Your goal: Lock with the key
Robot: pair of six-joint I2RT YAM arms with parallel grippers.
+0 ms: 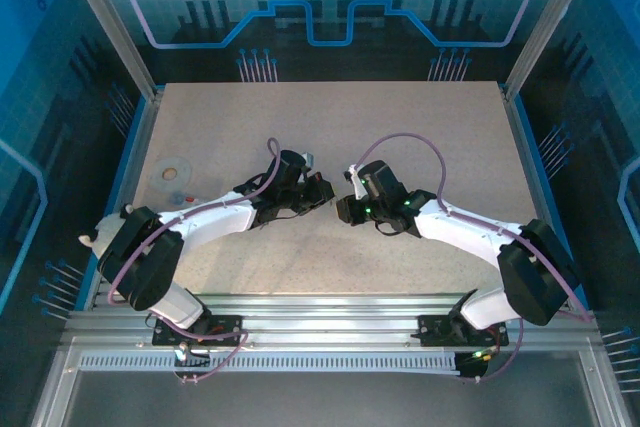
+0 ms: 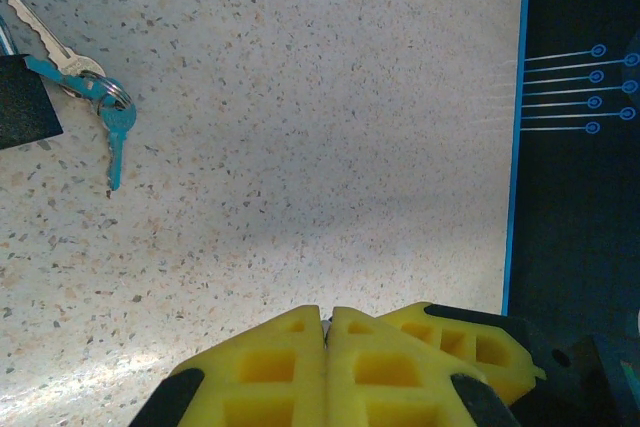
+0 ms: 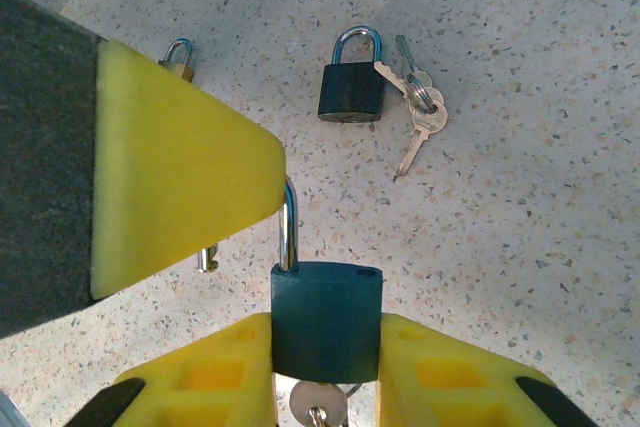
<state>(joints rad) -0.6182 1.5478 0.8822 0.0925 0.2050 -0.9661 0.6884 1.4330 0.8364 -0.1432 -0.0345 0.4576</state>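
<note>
Currently, the right gripper is clamped on the dark padlock, held upright over the table with a key at its underside, while the left gripper, jaws together, meets the shackle, so locking appears unfinished.

We count three padlocks in the right wrist view: two dark, square-bodied metal ones with silver shackles and one small brass-coloured padlock. Taking the nearest dark padlock as our landmark, the second dark padlock lies beyond it and the brass one beyond it to the left, partly hidden. We count two sets of keys. One ring of silver keys, with at least two keys, lies beyond the landmark to the right. One bunch of keys sits just under the landmark, too hidden for us to count. In the top view we count one round white disc and two white robot arms, the left arm and the right arm.
</note>
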